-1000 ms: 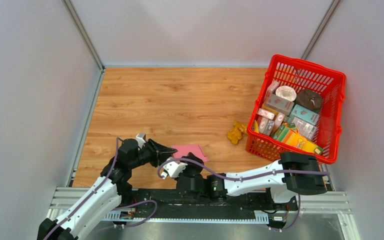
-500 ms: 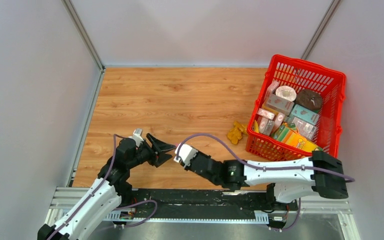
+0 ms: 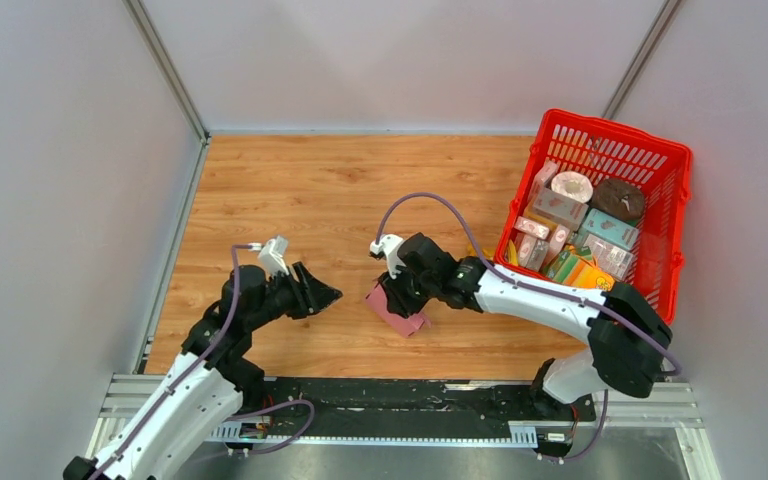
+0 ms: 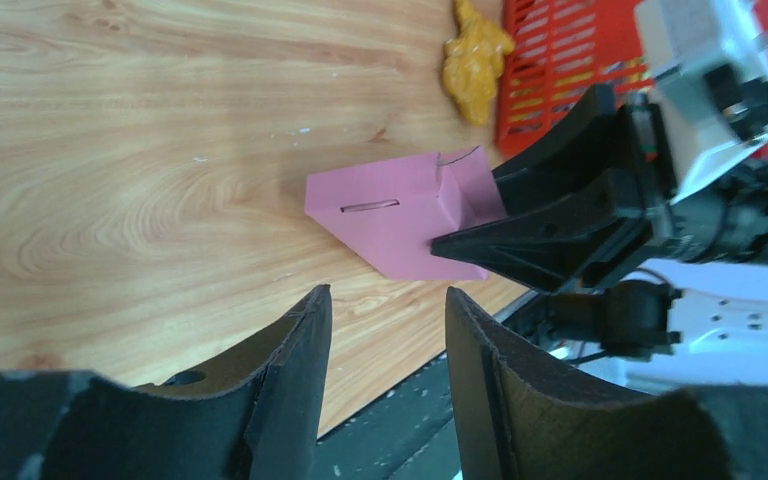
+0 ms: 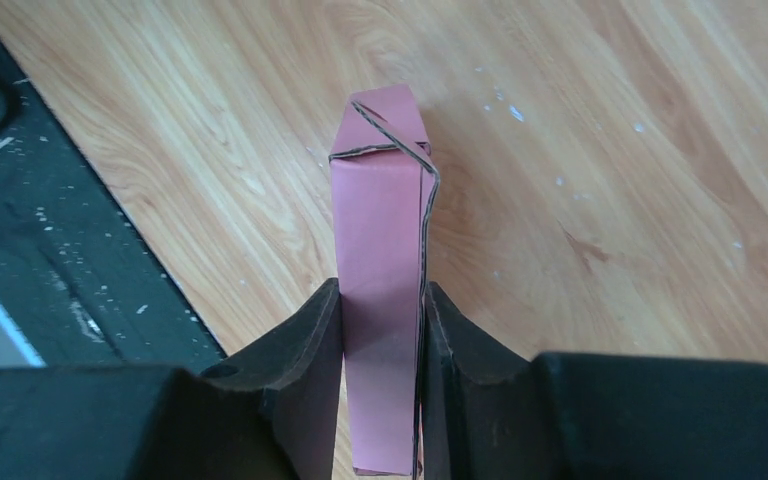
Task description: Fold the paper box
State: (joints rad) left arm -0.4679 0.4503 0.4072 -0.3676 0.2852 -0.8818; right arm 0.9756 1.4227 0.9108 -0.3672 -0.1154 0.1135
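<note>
Cardboard in the clamp: your right gripper (image 5: 381,320) is closed on the paper box (image 5: 378,200), its two fingers pressing the broad faces of the half-flattened pink sleeve. The box's long axis runs straight out from the jaws, and the end with the tucked flaps points away from the wrist. From above, the box slants from far-left to near-right, low over the table (image 3: 360,200) and a little in from its near edge. You cannot tell whether its lower corner touches the wood.

One broad face, marked by a short slit, is turned toward your left gripper (image 4: 388,300), whose jaws stand apart with nothing between them, near the box but clear of it. Your left arm rises from the near-left corner, forearm angled right. Your right arm folds at its elbow on the near right, then stretches left across the boards, wrist tipped down.

Bare wood lies open to the left and beyond the box. To the right, a small yellow object (image 4: 473,60) sits just beside the red basket (image 3: 615,128), which is packed with cartons at the far-right edge.
</note>
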